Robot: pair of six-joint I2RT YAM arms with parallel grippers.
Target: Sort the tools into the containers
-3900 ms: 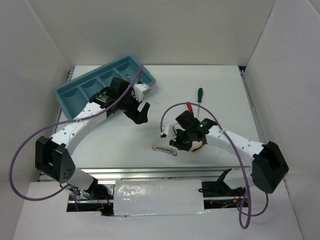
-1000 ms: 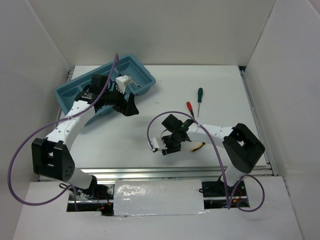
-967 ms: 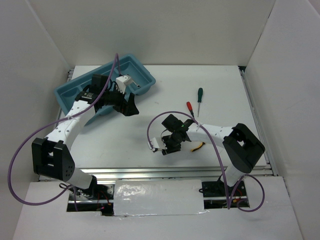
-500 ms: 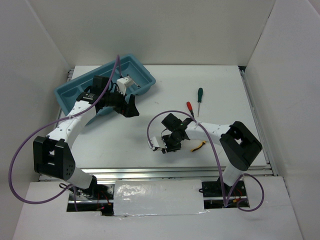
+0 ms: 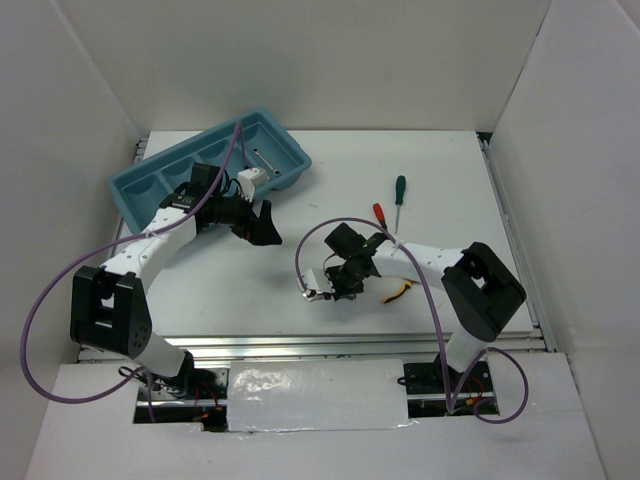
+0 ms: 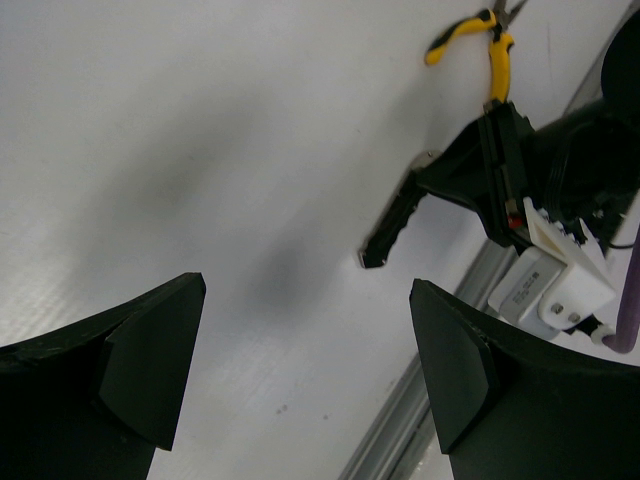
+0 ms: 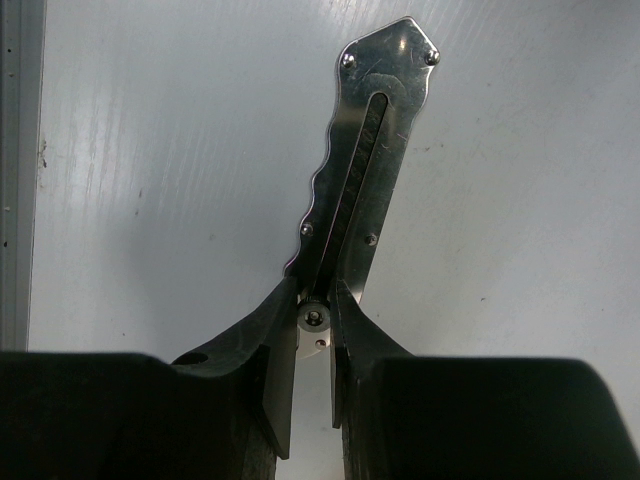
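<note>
My right gripper (image 7: 315,320) is shut on the near end of the grey metal folding knife (image 7: 365,170), low over the table at front centre (image 5: 328,290). The knife also shows in the left wrist view (image 6: 400,215). My left gripper (image 5: 266,226) is open and empty, hanging over the table just in front of the light blue tray (image 5: 130,185). The thin silver rod (image 5: 265,160) lies in the tray's rightmost compartment. The yellow-handled pliers (image 5: 397,291) lie right of my right gripper. The red-handled screwdriver (image 5: 379,213) and the green-handled screwdriver (image 5: 399,190) lie behind it.
White walls close in the table at the back and on both sides. A metal rail (image 5: 300,345) runs along the front edge. Purple cables loop from both arms, one over the tray (image 5: 237,135).
My left gripper has stayed just in front of the tray. My right gripper has moved down onto the knife and shut on it.
</note>
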